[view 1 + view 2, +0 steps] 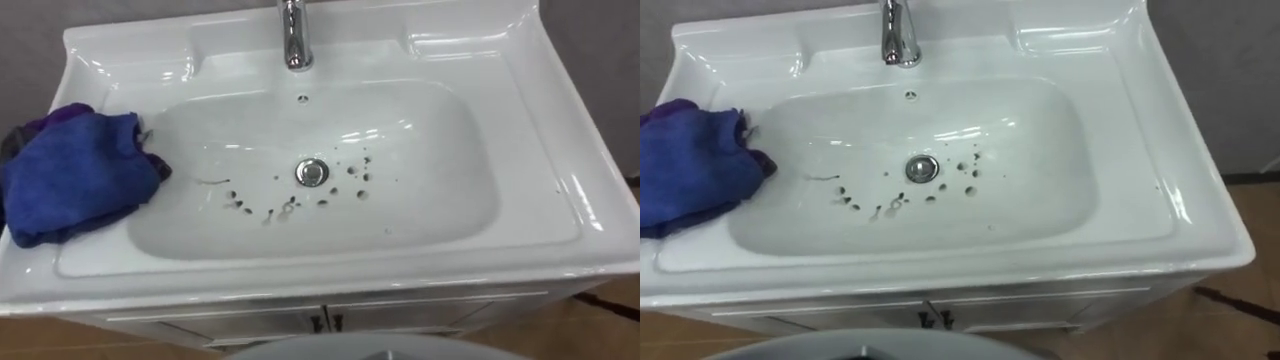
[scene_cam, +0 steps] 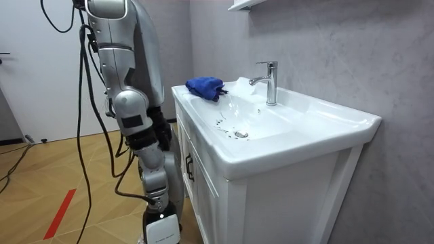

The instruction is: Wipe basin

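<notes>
A white basin [image 1: 520,215] lies below me, with a chrome drain [image 1: 312,172] in the middle of its bowl. Dark specks of dirt [image 1: 238,205] are scattered around the drain, mostly to its left and right. A crumpled blue cloth [image 1: 75,175] rests on the basin's left rim, its edge hanging slightly over the bowl. In the room view I stand upright at the front of the cabinet. My right hand [image 2: 161,227] hangs low by the cabinet front, far from the cloth [image 2: 205,87].
A chrome tap [image 1: 294,35] rises at the back centre of the basin. A grey wall [image 2: 325,47] stands behind it. The white cabinet [image 2: 203,183] below has doors with dark handles. Wooden floor [image 2: 68,196] lies behind me.
</notes>
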`<state>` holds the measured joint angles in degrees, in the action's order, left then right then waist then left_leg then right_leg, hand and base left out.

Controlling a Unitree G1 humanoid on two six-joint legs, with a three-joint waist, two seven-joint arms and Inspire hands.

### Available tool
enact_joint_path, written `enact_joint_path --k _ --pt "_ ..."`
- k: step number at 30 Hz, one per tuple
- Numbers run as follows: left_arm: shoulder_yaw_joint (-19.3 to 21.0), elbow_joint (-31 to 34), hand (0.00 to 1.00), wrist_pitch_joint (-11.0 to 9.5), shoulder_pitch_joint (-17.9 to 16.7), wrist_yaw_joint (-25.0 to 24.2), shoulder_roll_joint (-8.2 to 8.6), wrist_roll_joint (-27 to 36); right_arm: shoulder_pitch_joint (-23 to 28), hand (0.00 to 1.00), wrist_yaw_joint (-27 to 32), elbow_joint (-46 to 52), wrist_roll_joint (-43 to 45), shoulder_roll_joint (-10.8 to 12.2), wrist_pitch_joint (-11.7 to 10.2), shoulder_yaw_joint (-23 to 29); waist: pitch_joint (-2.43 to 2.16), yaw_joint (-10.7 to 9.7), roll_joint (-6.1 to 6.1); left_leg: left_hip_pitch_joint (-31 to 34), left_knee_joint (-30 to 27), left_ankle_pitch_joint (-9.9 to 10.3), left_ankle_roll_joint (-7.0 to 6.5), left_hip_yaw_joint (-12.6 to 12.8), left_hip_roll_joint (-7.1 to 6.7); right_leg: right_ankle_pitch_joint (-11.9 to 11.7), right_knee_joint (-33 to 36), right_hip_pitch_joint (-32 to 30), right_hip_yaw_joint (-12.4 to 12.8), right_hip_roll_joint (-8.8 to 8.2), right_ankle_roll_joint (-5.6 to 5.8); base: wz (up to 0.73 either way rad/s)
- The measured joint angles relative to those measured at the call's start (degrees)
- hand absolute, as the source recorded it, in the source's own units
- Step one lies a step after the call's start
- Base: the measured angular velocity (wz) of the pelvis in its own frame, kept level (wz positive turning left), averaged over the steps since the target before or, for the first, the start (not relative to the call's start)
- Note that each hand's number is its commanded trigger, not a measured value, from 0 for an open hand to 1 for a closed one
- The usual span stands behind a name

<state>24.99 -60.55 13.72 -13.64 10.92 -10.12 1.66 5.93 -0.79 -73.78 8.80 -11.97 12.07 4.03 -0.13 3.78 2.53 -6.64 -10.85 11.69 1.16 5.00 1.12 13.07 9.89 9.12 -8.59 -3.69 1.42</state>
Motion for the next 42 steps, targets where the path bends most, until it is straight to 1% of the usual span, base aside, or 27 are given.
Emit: enact_joint_path --k 1,2,3,4,5,6,7,9,11,13,14,16,20,21,22,23,24,25,26,27,28,29,31,35,38,40,42 --pt "1.8 1.6 0.00 -0.6 0.0 3.1 -1.37 1.8 -0.1 0.00 0.6 0.0 -0.5 -0.8 -0.4 0.6 0.08 1.0 0.20 0.1 0.1 0.0 0.00 -0.1 0.00 0.0 0.0 -0.1 0.0 0.02 0.00 0.00" --pt "2.2 2.3 0.00 -1.0 0.0 4.7 -2.32 2.5 -0.1 0.00 0.9 0.0 -0.6 -1.3 -0.5 1.1 0.04 1.4 0.41 0.1 0.0 0.0 0.00 -0.1 0.00 0.0 0.0 -0.1 0.0 0.02 0.00 0.05" --pt "2.9 4.1 0.00 -2.0 -0.2 7.6 -3.97 2.9 -0.3 0.00 1.6 0.2 -0.9 -2.0 -0.9 1.6 0.05 1.6 0.61 0.3 0.0 0.0 0.00 -0.2 -0.06 0.0 -0.1 0.0 -0.2 0.00 0.00 0.07" --pt "5.0 6.8 0.00 -3.0 -0.6 10.3 -5.07 3.3 -0.3 0.00 2.5 0.7 -0.9 -2.3 -1.4 2.1 -0.02 2.3 1.00 0.3 0.1 0.0 0.00 -0.4 -0.07 0.0 -0.1 -0.1 -0.3 0.00 0.00 0.06" --pt "6.3 8.2 0.00 -3.6 -0.6 11.8 -5.38 3.4 -0.2 0.00 2.8 0.7 -1.3 -2.5 -1.7 2.7 -0.05 2.5 1.20 0.3 0.2 0.0 0.01 -0.4 -0.07 0.0 -0.2 -0.1 -0.3 0.01 0.00 0.06" --pt "8.3 10.4 0.00 -4.8 -0.6 14.5 -6.04 4.7 -0.3 0.00 3.4 0.8 -2.3 -2.7 -2.5 3.7 -0.13 3.0 1.67 0.4 0.3 0.0 0.00 -0.6 -0.12 0.0 -0.3 -0.1 -0.6 -0.04 0.01 0.07" --pt "10.2 12.1 0.00 -5.9 -0.8 17.1 -6.55 6.0 -0.2 0.00 4.0 0.8 -3.5 -2.8 -2.9 4.0 -0.14 3.3 1.72 0.4 0.5 0.0 0.00 -0.8 -0.21 0.0 -0.2 0.0 -0.9 -0.12 0.03 0.08" --pt "11.4 16.1 0.00 -6.8 -1.4 21.2 -6.59 8.6 -0.1 0.00 4.9 0.8 -5.1 -2.9 -3.5 4.0 -0.36 3.6 2.45 0.5 0.5 0.0 -0.01 -0.8 -0.34 0.0 -0.2 0.0 -1.0 -0.22 0.06 0.03" --pt "12.5 20.2 0.00 -7.2 -1.4 24.5 -6.59 10.6 -0.1 0.00 5.1 0.9 -5.9 -2.9 -4.0 4.0 -0.48 4.2 2.79 0.6 0.4 0.0 -0.01 -1.0 -0.43 0.0 -0.2 0.0 -1.0 -0.29 0.07 0.02" --pt "13.7 26.4 0.00 -9.0 -1.2 29.4 -6.60 13.2 -0.1 0.00 5.2 1.0 -6.0 -2.9 -4.8 4.0 -0.52 4.5 3.40 0.9 0.3 0.0 -0.02 -1.2 -0.46 0.0 -0.3 -0.2 -1.2 -0.28 0.07 0.06" --pt "13.9 27.9 0.00 -9.6 -0.9 30.5 -6.64 13.4 -0.2 0.00 5.3 1.0 -6.0 -2.9 -5.1 4.0 -0.48 4.5 3.58 1.0 0.2 0.0 -0.02 -1.2 -0.47 0.0 -0.3 -0.3 -1.2 -0.28 0.07 0.00" --pt "15.5 32.3 0.00 -11.5 1.0 34.1 -6.93 13.8 -0.2 0.00 5.5 1.7 -6.0 -2.9 -5.3 3.9 -0.60 5.4 3.97 1.2 0.2 0.0 -0.03 -1.2 -0.48 0.0 -0.2 -0.5 -1.0 -0.28 0.08 -0.05" --pt "15.7 39.4 0.00 -14.0 2.9 38.6 -7.81 14.0 0.5 0.00 5.6 2.2 -6.2 -2.7 -6.7 3.9 -0.57 5.7 3.67 1.2 0.1 0.0 -0.03 -1.2 -0.54 0.0 -0.2 -0.7 -0.8 -0.32 0.09 -0.01" --pt "15.7 41.8 0.00 -14.4 3.6 39.7 -8.22 14.0 1.0 0.00 5.6 2.3 -6.0 -2.6 -7.3 3.8 -0.54 6.0 3.33 1.2 0.1 0.0 -0.03 -1.2 -0.53 0.0 -0.2 -0.7 -0.8 -0.32 0.09 0.00" --pt "15.8 43.6 0.00 -15.1 4.1 40.4 -8.92 14.0 1.3 0.00 5.6 2.3 -5.7 -2.6 -7.5 3.8 -0.63 6.1 3.26 1.1 0.1 0.0 -0.03 -1.1 -0.52 0.0 -0.2 -0.7 -0.7 -0.30 0.09 -0.04" --pt "15.8 44.2 0.00 -15.4 4.2 40.5 -9.36 14.0 1.4 0.00 5.6 2.3 -5.6 -2.6 -7.5 3.8 -0.57 6.1 3.15 1.0 0.1 0.0 -0.03 -1.2 -0.52 0.0 -0.2 -0.7 -0.6 -0.30 0.09 -0.06" --pt "15.8 45.0 0.00 -15.9 4.4 40.7 -10.46 14.0 1.6 0.00 5.6 2.5 -5.0 -2.6 -7.6 3.8 -0.57 6.1 3.52 0.9 0.1 0.0 -0.03 -1.3 -0.51 0.0 -0.2 -0.6 -0.4 -0.27 0.09 0.00" --pt "15.8 46.3 0.00 -16.0 5.1 40.7 -11.34 13.9 2.2 0.00 5.6 2.8 -4.2 -2.5 -7.8 3.8 -0.41 6.0 3.65 0.9 0.1 0.0 -0.03 -1.3 -0.52 -0.1 -0.3 -0.3 -0.4 -0.23 0.14 0.00" --pt "15.8 47.8 0.00 -16.0 5.3 40.8 -11.53 13.8 2.5 0.00 5.5 2.8 -3.9 -2.3 -7.9 3.9 -0.31 5.9 3.34 0.8 0.1 0.0 -0.03 -1.3 -0.56 -0.1 -0.4 -0.2 -0.5 -0.24 0.16 0.07" --pt "15.8 52.2 0.00 -16.2 5.3 40.8 -11.63 13.3 2.8 0.00 5.5 2.8 -3.3 -2.1 -7.9 3.9 0.00 5.8 2.85 0.8 0.1 0.0 -0.03 -1.8 -0.58 -0.1 -0.3 -0.2 -0.7 -0.28 0.17 0.06" --pt "15.8 55.6 0.00 -17.2 5.4 40.8 -11.86 12.3 2.9 0.00 5.3 2.8 -2.6 -2.0 -7.9 3.9 0.16 5.7 2.76 0.9 0.0 0.0 -0.03 -1.8 -0.61 -0.1 -0.3 -0.3 -0.7 -0.32 0.17 0.00" --pt "15.8 56.6 0.00 -17.8 5.4 40.7 -12.08 11.9 2.9 0.00 5.2 2.8 -2.3 -2.0 -7.9 3.9 0.22 5.7 2.70 0.9 0.0 0.0 -0.03 -1.8 -0.62 -0.1 -0.3 -0.3 -0.6 -0.32 0.18 0.00" --pt "15.7 58.4 0.00 -18.7 6.1 40.6 -12.85 11.0 3.0 0.00 4.5 2.8 -1.1 -1.9 -8.4 3.9 0.28 4.8 2.84 1.0 0.0 0.0 -0.04 -1.9 -0.72 -0.1 -0.3 -0.2 -0.7 -0.36 0.23 0.03" --pt "14.1 61.4 0.00 -18.7 6.2 39.5 -12.84 10.9 3.1 0.00 3.1 2.8 -1.2 -1.7 -8.6 3.3 0.26 3.6 2.98 1.0 0.0 0.0 -0.04 -2.0 -0.73 -0.1 -0.4 -0.2 -0.9 -0.34 0.27 0.03" --pt "12.8 64.2 0.00 -18.7 5.4 38.0 -12.71 6.1 3.0 0.00 2.4 2.8 -0.9 -1.3 -8.6 2.9 0.24 2.6 2.89 1.1 0.0 0.0 -0.04 -2.0 -0.71 -0.1 -0.5 -0.2 -0.8 -0.32 0.27 0.00" --pt "11.9 66.4 0.00 -18.7 4.8 35.9 -12.64 0.4 3.0 0.00 1.8 2.4 -0.1 -1.3 -8.7 2.9 0.24 1.4 2.92 1.0 0.0 0.0 -0.04 -2.2 -0.75 -0.1 -0.4 0.0 -0.9 -0.34 0.28 0.02" --pt "10.0 67.8 0.00 -18.7 4.2 34.5 -12.62 -4.6 3.1 0.00 1.3 1.7 0.0 -1.4 -9.0 2.8 0.17 0.9 2.94 0.9 0.0 0.0 -0.04 -2.2 -0.74 -0.1 -0.3 0.0 -0.9 -0.33 0.28 0.00"
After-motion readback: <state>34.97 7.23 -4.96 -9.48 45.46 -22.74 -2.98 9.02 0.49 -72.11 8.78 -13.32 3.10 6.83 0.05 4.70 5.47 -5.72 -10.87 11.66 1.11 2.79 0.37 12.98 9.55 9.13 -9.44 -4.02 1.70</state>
